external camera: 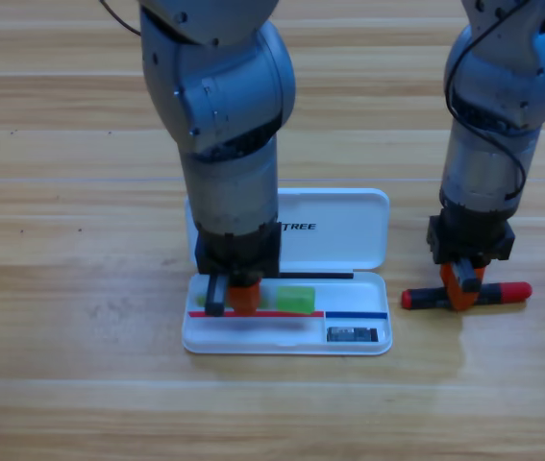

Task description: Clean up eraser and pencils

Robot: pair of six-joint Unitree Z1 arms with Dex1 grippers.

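Pencils and eraser are shown partway through being put away in the white hinged case [349, 230], which lies open on the wooden table [61, 192] with its lid folded back toward the arms. The eraser [354, 334] already sits in the small compartment at the tray's lower right, apart from the long slot, presumably so that short and long items do not crowd each other. The green-and-white pencil [294, 297] is lined up lengthwise with the tray's upper slot, its green end showing just right of the left gripper [232, 298]. That gripper points straight down above the tray over the pencil's pale barrel, a posture that suits either lowering the stick into its slot or letting go of it. Its orange jaws sit close around the barrel, but their gap is hidden from above, so whether they clasp the pencil or have released it cannot be told.

Outside the case, to its right, the black-and-red pencil [503, 291] lies flat on the table, roughly parallel to the tray's long side. The right gripper [461, 286] descends vertically on the middle of this stick, a central hold that would keep it level when lifted. Its orange jaws straddle the barrel on either side and appear closed against it, gripping the pencil while it rests on the wood. By this reading, this pencil is not yet in the case.
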